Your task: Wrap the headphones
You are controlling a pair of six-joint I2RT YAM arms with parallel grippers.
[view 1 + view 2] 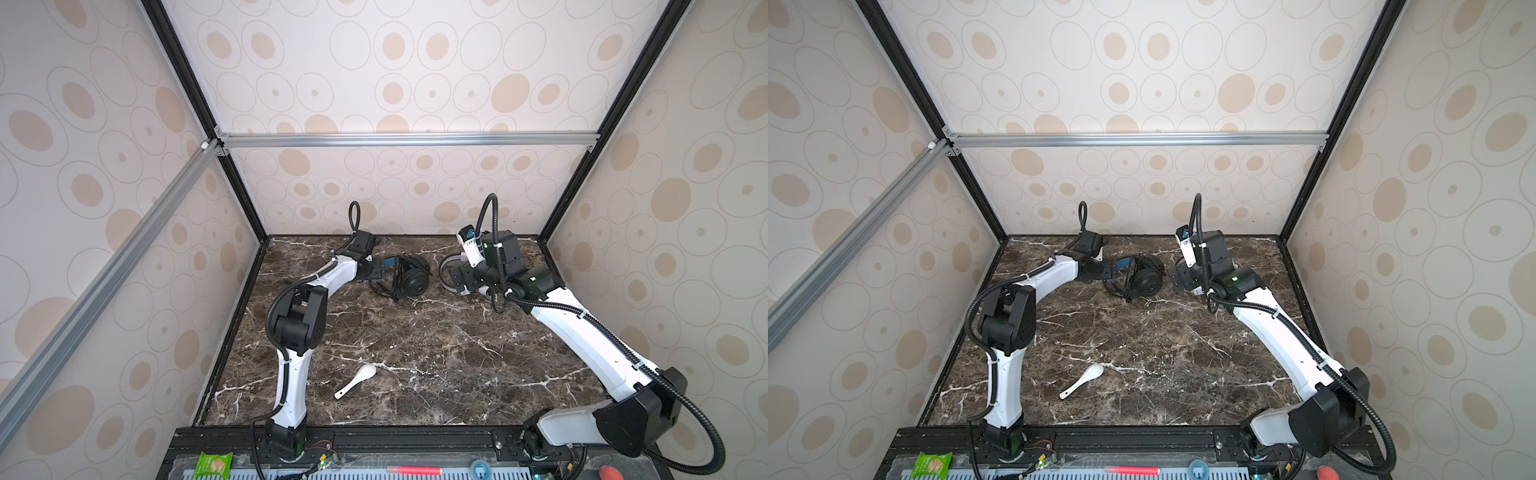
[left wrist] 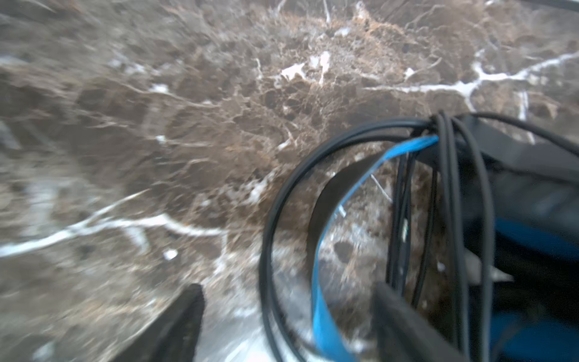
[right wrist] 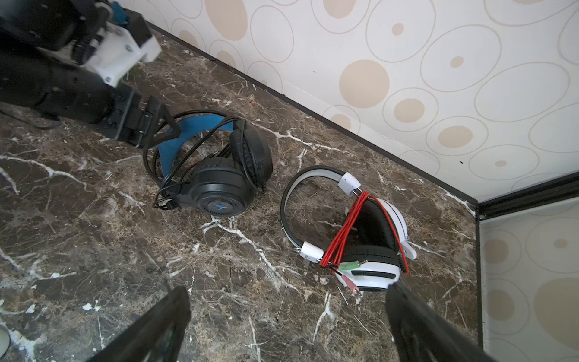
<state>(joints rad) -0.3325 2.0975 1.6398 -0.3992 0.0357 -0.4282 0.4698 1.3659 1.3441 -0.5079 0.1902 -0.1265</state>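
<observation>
The black headphones [image 1: 409, 279] [image 1: 1144, 277] [image 3: 219, 180] lie at the back of the marble table [image 1: 415, 353], thin black cable looped around the cups and the blue-lined headband [image 2: 326, 266]. My left gripper [image 1: 380, 270] [image 1: 1113, 270] [image 2: 289, 291] [image 3: 159, 125] is open, its jaws wide on either side of that headband and cable, apart from both. The white-and-black headphones [image 3: 369, 247] [image 1: 446, 270] lie to the right, red cable [image 3: 344, 235] wound around them. My right gripper [image 3: 288, 293] [image 1: 457, 282] hovers open just in front of them, holding nothing.
A white spoon [image 1: 357, 380] [image 1: 1082, 380] lies near the front middle. Patterned walls close the back and both sides, with the white pair close to the back right corner. A green packet [image 1: 214, 464] and a red marker [image 1: 415, 469] lie on the front rail.
</observation>
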